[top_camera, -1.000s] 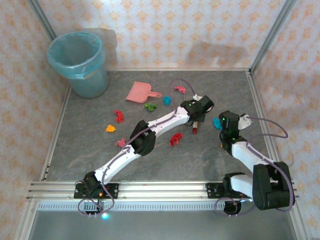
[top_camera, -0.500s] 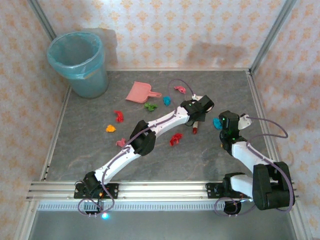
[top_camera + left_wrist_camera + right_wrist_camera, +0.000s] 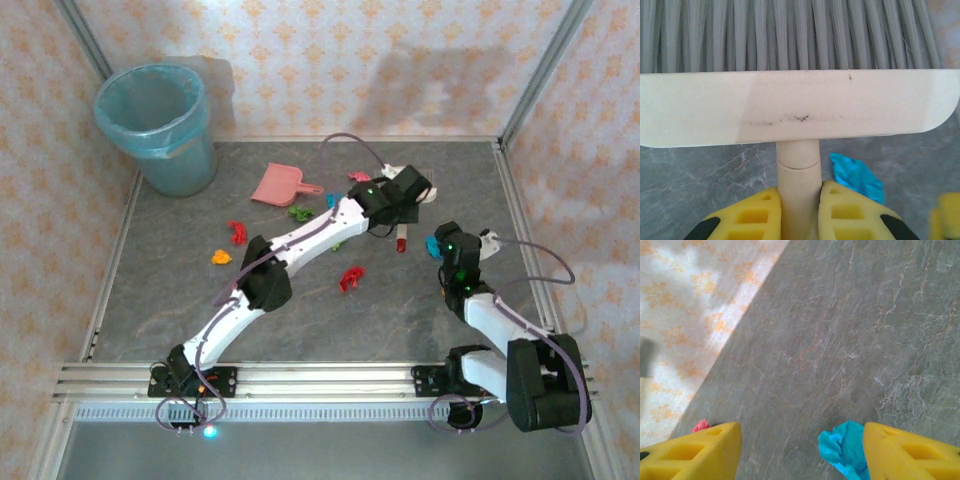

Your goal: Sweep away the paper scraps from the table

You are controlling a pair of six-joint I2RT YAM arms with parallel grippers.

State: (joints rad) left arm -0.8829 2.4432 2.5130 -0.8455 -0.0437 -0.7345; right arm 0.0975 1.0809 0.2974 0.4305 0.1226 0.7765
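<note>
Brush handle (image 3: 799,170) now clamped in my left jaws and carried up-frame; right jaws half-open above the table near a blue scrap (image 3: 842,447), so sweeping can begin.

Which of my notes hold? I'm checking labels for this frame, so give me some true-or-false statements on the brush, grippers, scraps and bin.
1. The left gripper is shut on the brush handle. True.
2. The right gripper holds the dustpan. False: it is open and empty; the dustpan lies on the table, apart from it.
3. A blue scrap lies beside one right-gripper finger. True.
4. The bin lies tipped over. False: it stands upright.
5. Every scrap is in the bin. False: a red scrap and others lie on the table.
</note>
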